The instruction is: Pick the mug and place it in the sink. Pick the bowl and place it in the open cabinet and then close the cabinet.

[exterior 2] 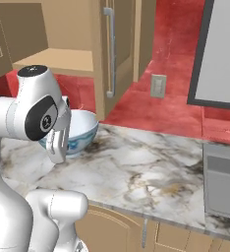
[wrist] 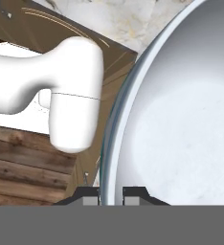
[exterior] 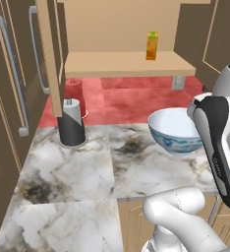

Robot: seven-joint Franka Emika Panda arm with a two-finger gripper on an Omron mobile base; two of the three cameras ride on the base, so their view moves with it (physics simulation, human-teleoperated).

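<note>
The cabinet (exterior: 127, 64) stands open above the marble counter (exterior: 77, 162), its shelf bare except for a small orange carton (exterior: 152, 46) near the right back. The open left door (exterior: 50, 54) juts forward and narrows entry from that side. Below it a dark paper-towel holder (exterior: 71, 123) blocks the counter's back left. The bowl (exterior: 173, 130) seems raised off the counter, though its foot is hidden.
</note>
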